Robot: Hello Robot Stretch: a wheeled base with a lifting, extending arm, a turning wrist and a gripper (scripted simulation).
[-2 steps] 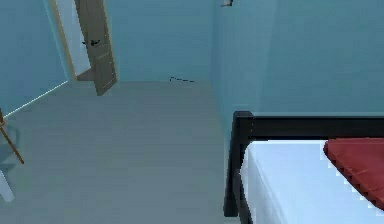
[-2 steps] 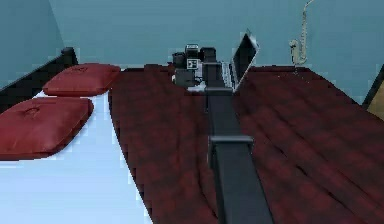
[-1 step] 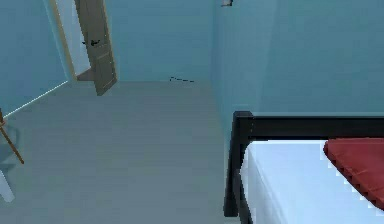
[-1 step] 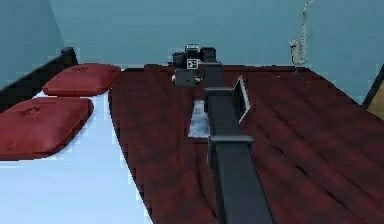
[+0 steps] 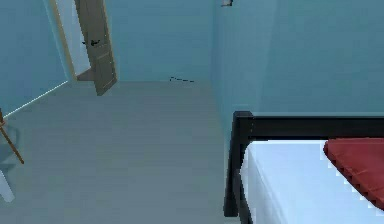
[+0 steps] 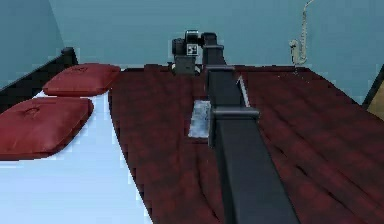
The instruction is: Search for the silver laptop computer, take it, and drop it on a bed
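Gripper [image 6: 184,60] above bed [image 6: 310,130] (finger state: cannot tell); silver flat thing [image 6: 199,122] beside arm [image 6: 240,150]; red pillows [image 6: 85,78] left.

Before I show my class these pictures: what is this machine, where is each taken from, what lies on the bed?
A wheeled robot with one reaching arm. The forward view looks ahead: a door, a bed corner. The arm side view looks sideways: the arm stretches over the bed's red quilt, jaws at its far end. Two red pillows lie at that view's left. A flat silver-grey slab, perhaps the laptop, lies on the quilt beside the arm. Whether the jaws hold anything cannot be told.
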